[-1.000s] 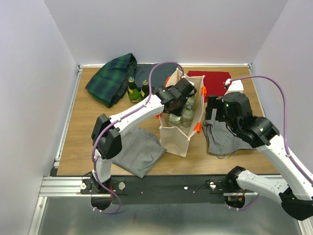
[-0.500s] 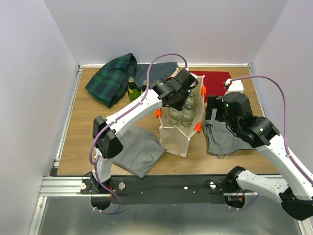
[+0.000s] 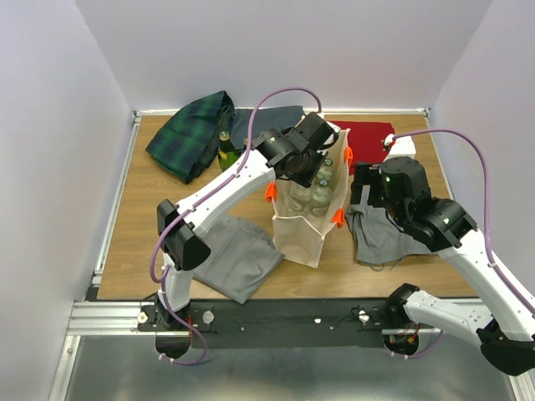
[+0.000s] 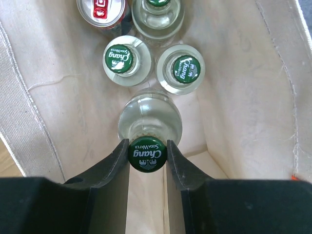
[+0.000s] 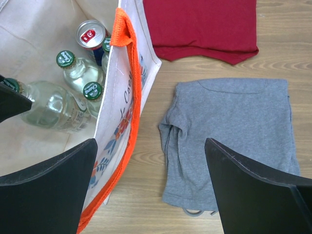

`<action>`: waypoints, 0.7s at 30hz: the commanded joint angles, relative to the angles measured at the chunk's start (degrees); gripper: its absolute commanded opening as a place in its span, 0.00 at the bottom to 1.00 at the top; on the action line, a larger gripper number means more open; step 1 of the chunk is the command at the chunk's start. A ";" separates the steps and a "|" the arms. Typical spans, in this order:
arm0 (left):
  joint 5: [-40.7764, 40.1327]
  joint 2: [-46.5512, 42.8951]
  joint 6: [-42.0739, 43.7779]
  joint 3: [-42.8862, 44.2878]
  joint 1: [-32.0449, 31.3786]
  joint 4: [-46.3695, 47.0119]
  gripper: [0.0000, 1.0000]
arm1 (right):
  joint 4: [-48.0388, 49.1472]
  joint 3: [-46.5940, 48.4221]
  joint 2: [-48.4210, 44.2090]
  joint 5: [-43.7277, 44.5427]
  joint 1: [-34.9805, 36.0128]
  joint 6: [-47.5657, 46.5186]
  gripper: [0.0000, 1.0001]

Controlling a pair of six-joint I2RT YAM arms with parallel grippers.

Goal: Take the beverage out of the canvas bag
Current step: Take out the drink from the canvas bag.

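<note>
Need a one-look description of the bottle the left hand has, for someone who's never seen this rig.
Find the tall cream canvas bag with orange handles in the middle of the table. Inside are clear green-capped bottles and a red-topped can. The target bottle is the only one whose cap sits pinched between the left hand's black fingers; the others stand untouched.

My left gripper has matt black plastic fingers. The clear glass bottle they pinch is glossy, and its green cap is printed metal. The tall cream canvas bag is coarse, matt woven cloth with stitched seams. At 11 o'clock the dark blue can has a shiny metal top. The flat grey cloth looks like soft knit, lying on the matt wood-grain table.
</note>
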 commanded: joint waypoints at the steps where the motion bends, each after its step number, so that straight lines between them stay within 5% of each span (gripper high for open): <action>1: 2.56 -3.75 2.03 3.16 -0.13 0.51 0.00 | 1.41 1.45 0.23 -0.38 0.32 0.81 1.00; 21: 7.84 -8.58 3.27 4.31 -0.13 -1.16 0.00 | 0.71 3.03 1.38 -1.62 0.23 2.57 1.00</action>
